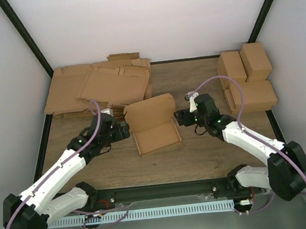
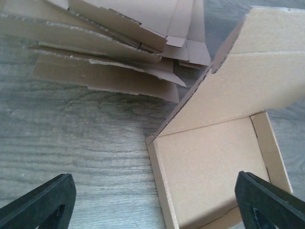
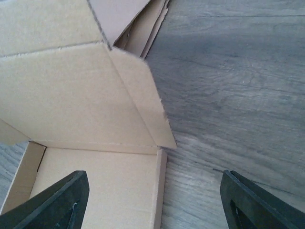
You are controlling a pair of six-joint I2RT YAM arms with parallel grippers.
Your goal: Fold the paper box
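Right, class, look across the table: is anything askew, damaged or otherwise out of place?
The flat cardboard sheets at the far left lie in a ragged, fanned pile, edges out of line. The paper box mid-table sits slightly skewed, its lid standing up, only part folded. No tears or spills show.

I count: one open paper box (image 1: 153, 126); two grippers, the left gripper (image 1: 123, 131) and right gripper (image 1: 181, 118); at least three closed boxes (image 1: 252, 96); one pile of flat sheets (image 1: 101, 87), sheet number indeterminate.
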